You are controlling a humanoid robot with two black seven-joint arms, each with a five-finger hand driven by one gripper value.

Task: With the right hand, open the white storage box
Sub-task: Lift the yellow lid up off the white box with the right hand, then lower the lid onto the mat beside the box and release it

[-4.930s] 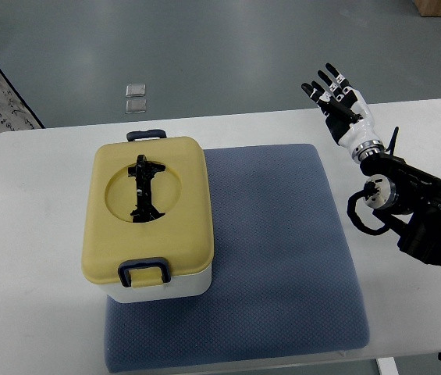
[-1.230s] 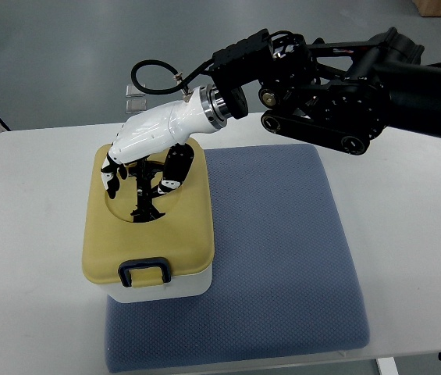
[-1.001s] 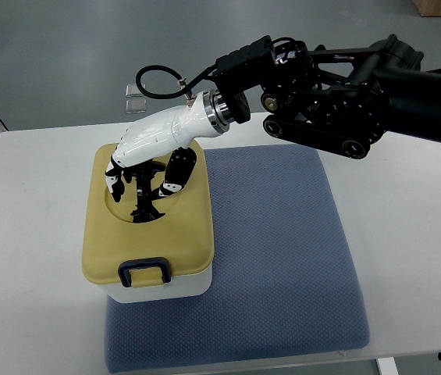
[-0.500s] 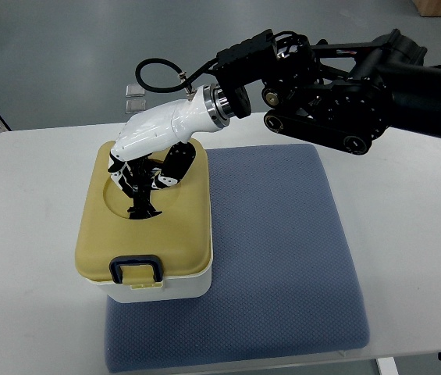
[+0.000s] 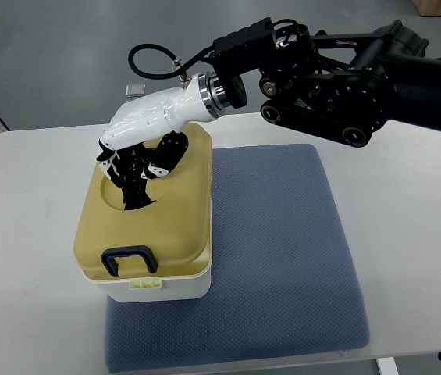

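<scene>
The white storage box (image 5: 169, 285) stands on the left part of a blue mat (image 5: 282, 250). Its yellow lid (image 5: 173, 219) has a round recess with a black handle (image 5: 136, 195). My right hand (image 5: 134, 160), white with black fingers, reaches in from the right and is curled on that black handle. The lid is lifted and tilted, with its near edge raised off the white base. A dark blue latch (image 5: 129, 260) sits at the lid's front edge. The left arm does not show.
The mat lies on a white table (image 5: 25, 234). My black right arm (image 5: 337, 70) spans the upper right above the table's far edge. Two small clear packets (image 5: 135, 91) lie on the grey floor beyond the table.
My right hand came from the far right, closed on the lid's black handle and pulled up. In the last half second the lid rose and tilted further, its front edge lifting from the base.
</scene>
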